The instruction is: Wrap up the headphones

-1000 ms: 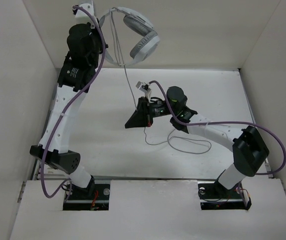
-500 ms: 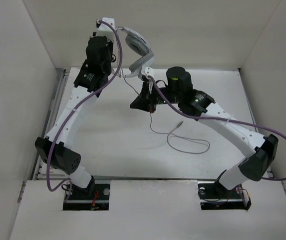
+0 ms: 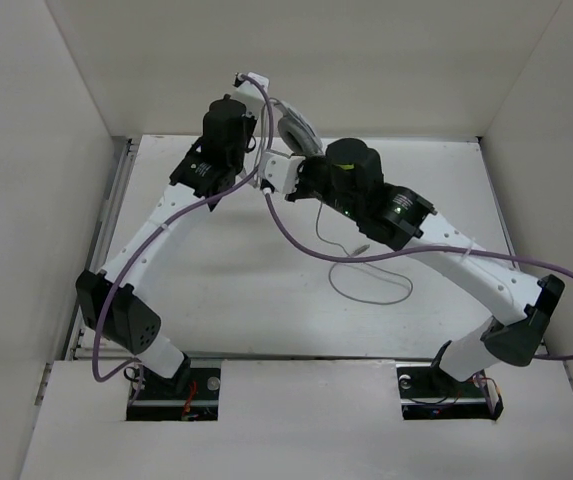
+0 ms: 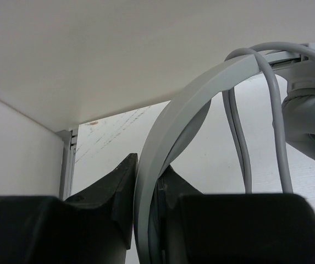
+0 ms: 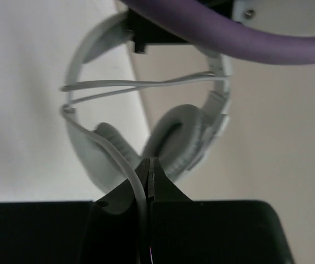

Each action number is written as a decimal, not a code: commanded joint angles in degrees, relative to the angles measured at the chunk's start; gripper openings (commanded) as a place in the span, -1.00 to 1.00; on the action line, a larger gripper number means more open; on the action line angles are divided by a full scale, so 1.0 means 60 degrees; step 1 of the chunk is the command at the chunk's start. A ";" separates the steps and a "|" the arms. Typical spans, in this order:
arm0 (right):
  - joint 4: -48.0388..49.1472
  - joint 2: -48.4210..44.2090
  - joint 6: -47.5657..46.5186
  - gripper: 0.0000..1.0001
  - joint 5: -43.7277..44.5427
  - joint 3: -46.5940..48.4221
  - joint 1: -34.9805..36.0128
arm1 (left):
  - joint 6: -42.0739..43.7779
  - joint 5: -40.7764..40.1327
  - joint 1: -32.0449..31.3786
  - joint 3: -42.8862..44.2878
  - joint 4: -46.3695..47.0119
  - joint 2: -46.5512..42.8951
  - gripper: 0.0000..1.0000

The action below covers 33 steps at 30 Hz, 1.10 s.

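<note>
Just changed: in the past second I swung the headphones (image 3: 296, 128) from the upper left of the top view towards upper centre, and the right arm came up to meet them.
Meaning for the task: I judge the two hands are now close enough to lay another turn.
Left hand (image 4: 146, 184): pressed together on the headband (image 4: 173, 110), holding the set up off the counter (image 3: 216, 270).
Right hand (image 5: 148, 176): pinching the thin grey cable (image 5: 110, 151), just below the ear cushions (image 5: 173, 137).
Cable: strands already lie over the headband. A loose loop still rests on the counter at lower centre of the top view, so the wrapping looks partly done.
Containers: I see none, so nothing is held in one.
</note>
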 commanded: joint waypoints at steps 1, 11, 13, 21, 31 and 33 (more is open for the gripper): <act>0.2912 -0.0167 -0.2507 -0.97 0.2265 -0.0436 0.0032 | -0.0241 0.0320 -0.0111 0.0216 0.0542 -0.0885 -1.00; 0.8910 0.0199 -0.6056 -0.80 0.2723 -0.2725 -0.0099 | -0.0783 0.1565 -0.0360 0.0129 -0.0718 -0.1164 -1.00; 0.9043 0.0214 -0.6057 -0.77 0.2708 -0.2696 -0.0158 | -0.0871 0.1756 -0.0331 0.0085 -0.0880 -0.1266 -1.00; 0.8723 0.0214 -0.5224 -0.70 0.2459 -0.2330 -0.1050 | -0.1091 0.2503 -0.0258 -0.0457 -0.1320 -0.1852 -1.00; 0.7288 0.0170 -0.3159 -0.70 0.1961 -0.1452 -0.2076 | -0.1121 0.3220 -0.0448 -0.0663 -0.1758 -0.2321 -1.00; 0.6936 0.0199 -0.2748 -0.70 0.1786 -0.1246 -0.2223 | -0.1048 0.3425 -0.0580 -0.0677 -0.1876 -0.2423 -1.00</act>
